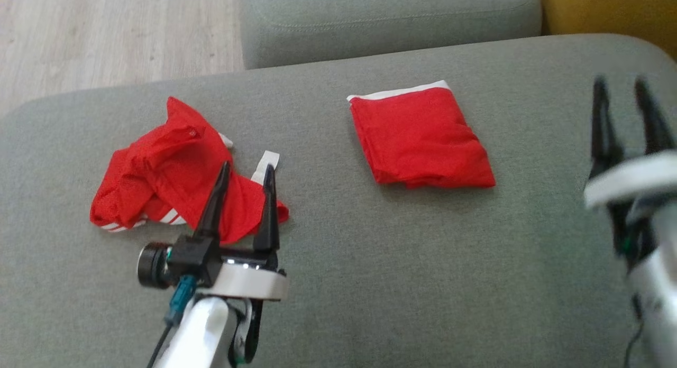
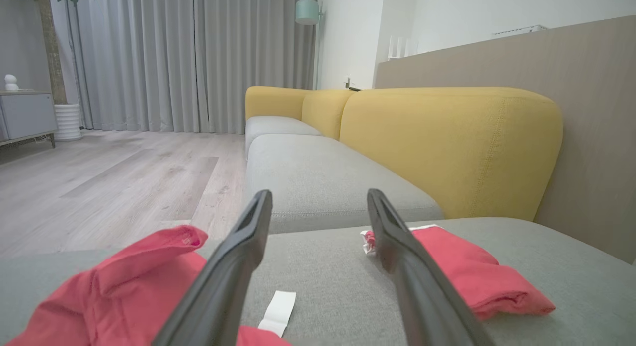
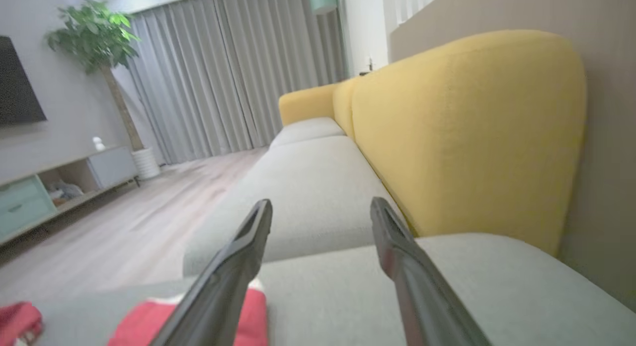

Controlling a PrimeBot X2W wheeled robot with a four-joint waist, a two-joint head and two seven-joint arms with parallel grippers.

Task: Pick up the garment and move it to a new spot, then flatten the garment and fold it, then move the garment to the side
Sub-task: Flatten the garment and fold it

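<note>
Red folded garment (image 1: 420,138) lies askew, white edge (image 1: 396,92) at its far end

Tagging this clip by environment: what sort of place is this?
Most likely a home living room: a grey-and-yellow sofa, floor-length grey curtains, and a potted tree beside a low cabinet.

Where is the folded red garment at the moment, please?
In the head view, the folded red garment lies on the grey sofa seat, right of centre, between the crumpled red garment on its left and the open right gripper on its right.
</note>
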